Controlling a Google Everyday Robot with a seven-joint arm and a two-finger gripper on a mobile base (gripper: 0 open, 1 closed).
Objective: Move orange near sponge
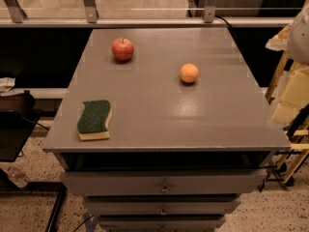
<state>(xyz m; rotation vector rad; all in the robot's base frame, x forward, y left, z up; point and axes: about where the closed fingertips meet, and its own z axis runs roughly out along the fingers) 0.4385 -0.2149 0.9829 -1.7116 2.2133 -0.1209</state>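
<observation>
The orange (pixel 189 73) is small and round and sits on the grey table top (pixel 159 115), right of centre towards the back. The sponge (pixel 94 119), with a dark green top and a pale yellow base, lies near the front left corner. My arm's pale shell (pixel 298 33) shows at the right edge of the view. My gripper (pixel 297 122) hangs there beyond the table's right side. It is well away from the orange and holds nothing that I can see.
A red apple (pixel 122 49) with a stem stands at the back left of the table. Drawers (pixel 164 185) sit below the front edge. A yellow wooden frame (pixel 287 153) stands to the right. A rail (pixel 145 21) runs behind the table.
</observation>
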